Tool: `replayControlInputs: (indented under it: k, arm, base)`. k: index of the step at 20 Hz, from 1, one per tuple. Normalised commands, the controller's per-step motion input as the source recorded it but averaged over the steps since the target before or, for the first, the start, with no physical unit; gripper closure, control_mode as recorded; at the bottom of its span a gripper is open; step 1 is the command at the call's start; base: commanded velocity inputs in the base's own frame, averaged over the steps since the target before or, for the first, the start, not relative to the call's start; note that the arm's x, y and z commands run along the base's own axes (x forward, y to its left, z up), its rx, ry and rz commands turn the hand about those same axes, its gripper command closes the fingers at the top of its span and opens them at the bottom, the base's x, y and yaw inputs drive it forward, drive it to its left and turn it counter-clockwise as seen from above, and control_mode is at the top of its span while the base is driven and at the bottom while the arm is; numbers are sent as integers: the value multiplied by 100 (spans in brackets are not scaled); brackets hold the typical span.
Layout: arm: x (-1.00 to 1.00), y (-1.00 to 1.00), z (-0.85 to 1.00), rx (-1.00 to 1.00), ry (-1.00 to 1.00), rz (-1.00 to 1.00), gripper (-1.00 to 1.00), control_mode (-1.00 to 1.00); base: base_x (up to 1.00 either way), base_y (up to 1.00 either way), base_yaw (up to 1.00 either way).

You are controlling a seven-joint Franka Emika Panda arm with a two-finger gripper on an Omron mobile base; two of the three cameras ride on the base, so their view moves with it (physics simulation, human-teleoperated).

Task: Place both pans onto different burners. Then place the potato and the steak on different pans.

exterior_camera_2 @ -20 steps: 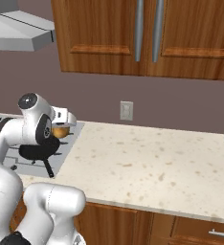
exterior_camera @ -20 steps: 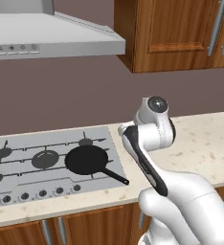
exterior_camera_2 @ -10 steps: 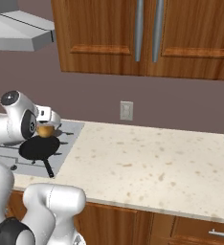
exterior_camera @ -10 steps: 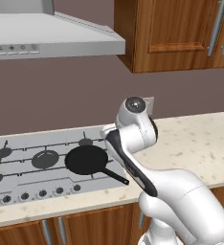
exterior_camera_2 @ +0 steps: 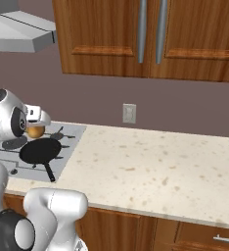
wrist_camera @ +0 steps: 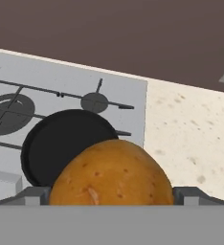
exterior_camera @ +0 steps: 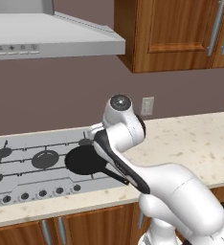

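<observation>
You are in the potato-placing step: the end effector (wrist_camera: 112, 198), spread wide, grips the potato (wrist_camera: 112, 173) between its fingers above the cooktop. The frying pan (wrist_camera: 66, 146) sits at 10 o'clock of the potato in the hand view; judged next, carry it over the pan's centre, lower, and release.

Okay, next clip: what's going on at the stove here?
The white arm is carrying the potato in its hand, jaws wide around it, above the cooktop. A black frying pan sits on the front right burner, handle pointing toward the counter edge, with nothing in it yet. The potato hangs just behind and above that pan.
</observation>
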Motion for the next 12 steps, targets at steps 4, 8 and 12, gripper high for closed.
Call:
replayControlInputs:
  k: [4,8,12]
  arm:
    - [0,28,0,0,4,2,100,-100]
    - [1,11,-9,3,5,3,100,-100]
    - [2,12,-18,3,0,3,100,-100]
  base:
    - [0,0,0]
    - [0,0,0]
    - [0,0,0]
